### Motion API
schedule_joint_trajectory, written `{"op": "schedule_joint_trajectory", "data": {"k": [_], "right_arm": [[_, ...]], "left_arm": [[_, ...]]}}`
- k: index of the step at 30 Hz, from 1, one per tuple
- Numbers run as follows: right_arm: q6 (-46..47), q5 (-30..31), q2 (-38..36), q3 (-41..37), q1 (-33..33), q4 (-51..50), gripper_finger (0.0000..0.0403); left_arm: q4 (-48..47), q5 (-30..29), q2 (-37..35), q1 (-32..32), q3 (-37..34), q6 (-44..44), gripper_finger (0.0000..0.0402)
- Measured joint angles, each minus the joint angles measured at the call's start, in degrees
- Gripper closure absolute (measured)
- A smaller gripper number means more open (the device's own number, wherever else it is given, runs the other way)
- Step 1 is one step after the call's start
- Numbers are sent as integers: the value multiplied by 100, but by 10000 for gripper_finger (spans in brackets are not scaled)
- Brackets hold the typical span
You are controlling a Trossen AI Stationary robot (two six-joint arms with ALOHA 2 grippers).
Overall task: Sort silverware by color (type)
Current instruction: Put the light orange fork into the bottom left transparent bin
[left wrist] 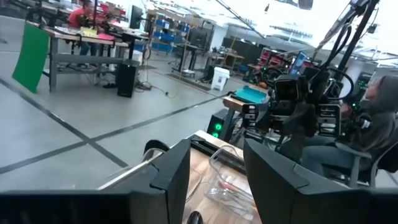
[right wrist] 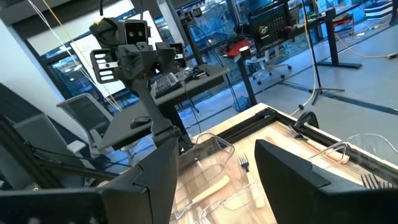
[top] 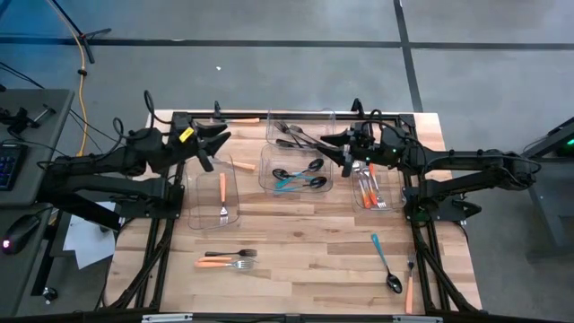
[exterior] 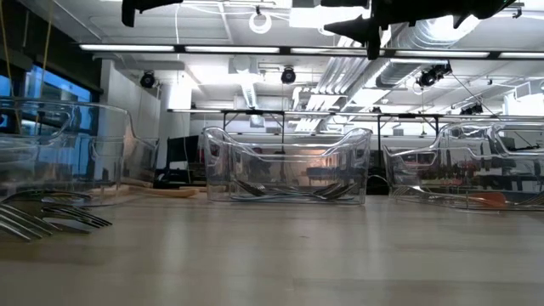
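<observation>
The silverware lies partly sorted in four clear bins. An orange-handled fork (top: 222,193) lies in the left bin (top: 199,205), black pieces (top: 296,135) in the far middle bin, and teal and black spoons (top: 300,175) in the near middle bin. Orange pieces (top: 368,190) lie in the right bin. A black fork (top: 230,254), two orange forks (top: 224,264), a teal spoon (top: 386,263) and an orange piece (top: 410,289) lie loose on the table. My left gripper (top: 221,137) hovers open above the left bin's far end. My right gripper (top: 334,148) hovers open between the middle and right bins. Both hold nothing.
Another orange-handled piece (top: 244,119) lies at the table's far edge. The wooden table (top: 305,242) has bare room in its near middle. In the low view, fork tines (exterior: 51,219) lie at the near left in front of the bins (exterior: 285,166). People sit beyond the table.
</observation>
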Motion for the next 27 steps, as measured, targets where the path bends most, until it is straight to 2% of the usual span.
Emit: {"op": "schedule_joint_trajectory", "data": {"k": [13, 19, 22, 27], "right_arm": [[-5, 2, 2, 0, 2, -2, 206], [-6, 259, 2, 0, 1, -30, 206], [-6, 497, 4, 0, 0, -31, 206], [-4, 538, 4, 0, 0, -35, 206]], "left_arm": [[7, -207, 62, 1, 0, 284, 261], [-132, -322, 201, 296, 10, -166, 261], [-1041, -155, 401, 628, 274, -554, 261], [-2856, 973, 1171, 1443, 1273, -517, 261]]}}
